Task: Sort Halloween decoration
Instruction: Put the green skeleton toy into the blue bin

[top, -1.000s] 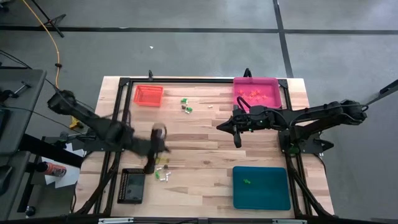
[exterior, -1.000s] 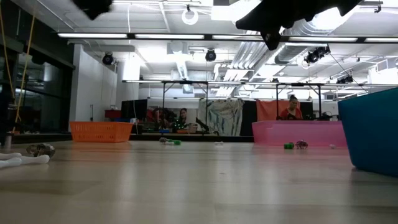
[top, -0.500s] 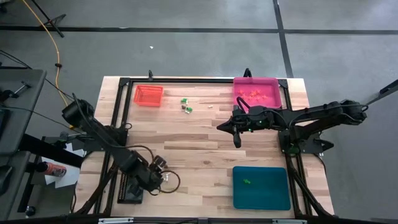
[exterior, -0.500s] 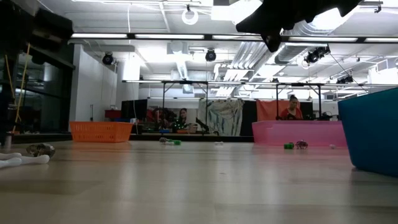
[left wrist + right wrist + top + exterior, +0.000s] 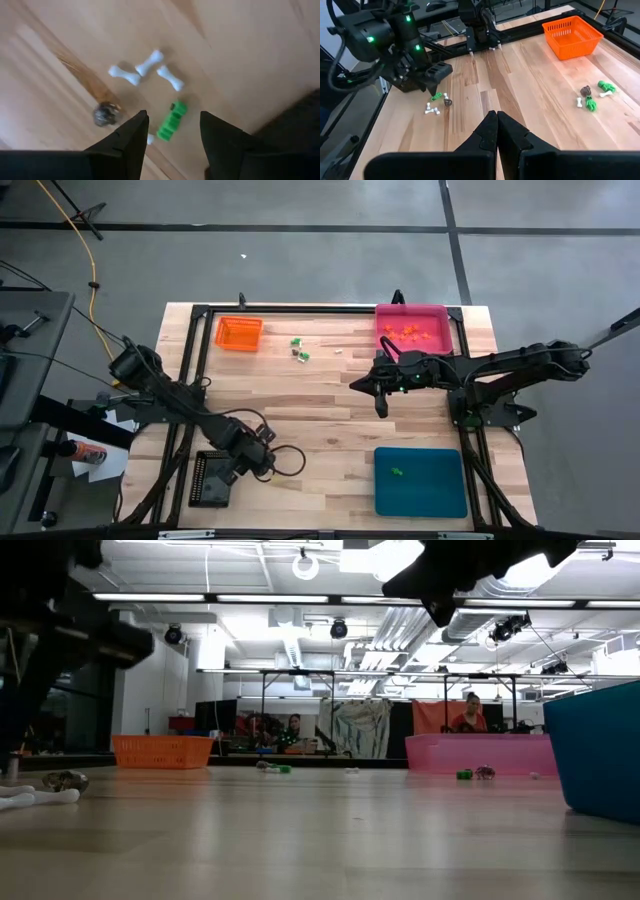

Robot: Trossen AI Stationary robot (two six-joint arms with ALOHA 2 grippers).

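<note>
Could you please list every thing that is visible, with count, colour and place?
orange tray: 1, orange, far left of table
pink tray: 1, pink, far right, orange trinkets inside
teal tray: 1, teal, near right, one green trinket inside
black tray: 1, black, near left
bones: 4, white, near left
green trinket: 1, green, under the left end effector
dark trinket: 1, dark, beside the bones
far trinkets: few, green, dark, white, right of the orange tray
left end effector: open, above the green trinket
right end effector: shut, mid-table

Tiny trinkets (image 5: 171, 121) (green, white, brown) scattered.
</note>
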